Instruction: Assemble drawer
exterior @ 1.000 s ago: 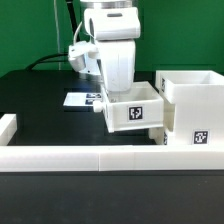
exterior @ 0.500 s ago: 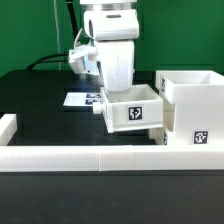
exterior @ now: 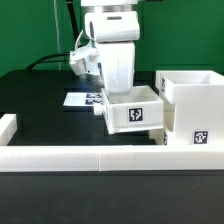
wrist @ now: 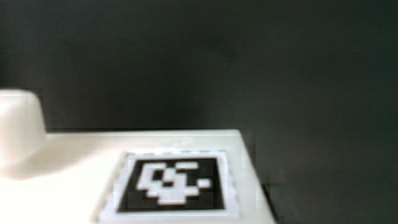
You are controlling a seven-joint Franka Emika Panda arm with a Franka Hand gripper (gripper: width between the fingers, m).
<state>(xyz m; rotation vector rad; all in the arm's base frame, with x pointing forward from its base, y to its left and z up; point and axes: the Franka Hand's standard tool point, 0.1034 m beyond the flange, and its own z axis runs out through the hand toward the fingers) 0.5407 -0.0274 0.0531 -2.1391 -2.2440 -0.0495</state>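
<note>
Gripper (exterior: pixel 118 93) sits low at the back rim of the small tray (exterior: pixel 133 111), fingertips hidden behind the tray wall and arm body; it is clamped on the rim; wrist view only shows a white marked surface (wrist: pixel 169 170) close up against the black table (wrist: pixel 214 60), no fingers visible; tray is tilted slightly, its side touching or just beside the tall casing (exterior: pixel 192 108) on the exterior view's right, both near the low white wall (exterior: pixel 60 159) in front; marker board (exterior: pixel 84 99) lies behind the arm on the table; tray looks like thin rigid plastic, likely light, stiff and smooth so it may slip or twist in a pinch; best hold judged to be a thin upright wall near its middle, straight down over the rim; compared with the earlier frames nothing visibly moved, arm and tray in the same place, casing unchanged.
</note>
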